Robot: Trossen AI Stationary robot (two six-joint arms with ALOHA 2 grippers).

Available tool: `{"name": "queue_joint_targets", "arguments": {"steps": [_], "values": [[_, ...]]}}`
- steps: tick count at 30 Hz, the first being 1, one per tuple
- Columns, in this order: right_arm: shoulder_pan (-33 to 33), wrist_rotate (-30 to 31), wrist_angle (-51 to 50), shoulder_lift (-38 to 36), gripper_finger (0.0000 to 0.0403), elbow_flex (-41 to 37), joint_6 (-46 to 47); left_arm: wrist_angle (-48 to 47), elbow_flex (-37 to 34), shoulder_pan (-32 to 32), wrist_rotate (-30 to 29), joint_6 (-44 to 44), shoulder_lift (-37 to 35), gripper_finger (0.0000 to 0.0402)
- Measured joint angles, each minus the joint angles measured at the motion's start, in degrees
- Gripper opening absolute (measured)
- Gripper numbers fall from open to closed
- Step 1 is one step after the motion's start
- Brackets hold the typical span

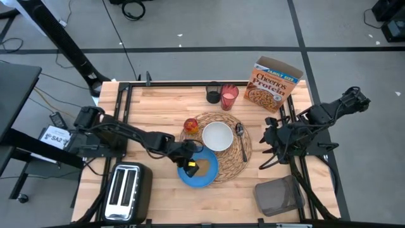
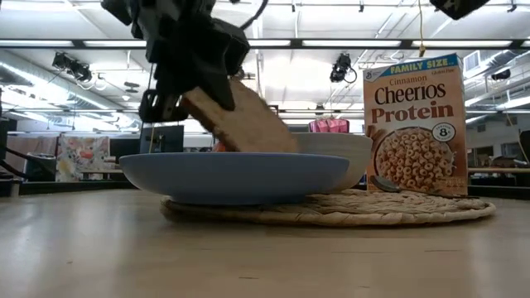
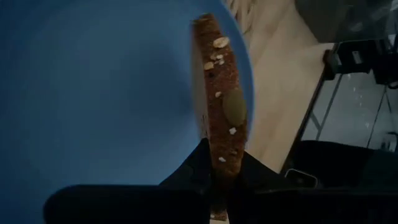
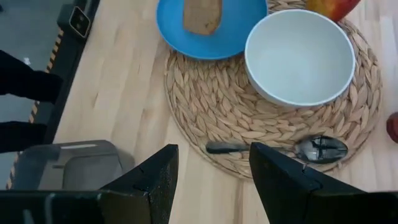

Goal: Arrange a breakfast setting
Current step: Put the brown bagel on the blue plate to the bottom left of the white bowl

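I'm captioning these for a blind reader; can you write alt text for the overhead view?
The left gripper holds a toast slice over a blue plate at the edge of a round straw placemat, which also carries a white bowl, spoon and apple. The right gripper is moving, part open, beside it.

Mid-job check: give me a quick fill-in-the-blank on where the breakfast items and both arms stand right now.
1. The left gripper holds the toast slice over the ____ plate.
2. The metal spoon lies on the woven placemat beside the white ____.
3. The right gripper is moving with its fingers ____.
4. The red cup stands next to the orange ____ box.

Missing words: blue; bowl; open; Cheerios
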Motion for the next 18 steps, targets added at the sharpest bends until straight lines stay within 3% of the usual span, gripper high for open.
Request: {"name": "queue_joint_targets", "arguments": {"steps": [3, 12, 18], "values": [[-0.4, 2.1, 0.1, 0.0, 0.0204, 2.9, -0.4, -1.2, 0.0, 0.4, 0.0, 0.2, 0.8, 0.0035], [-2.7, 16.5, 0.0, -0.6, 0.0211, 10.5, -6.8, -4.2, 0.0, 1.6, 0.4, 0.6, 1.2, 0.0089], [-7.2, 19.4, 0.1, -0.8, 0.0219, 11.4, -7.7, -5.6, 0.0, 2.5, 0.8, 0.5, 1.1, 0.0141]]}}
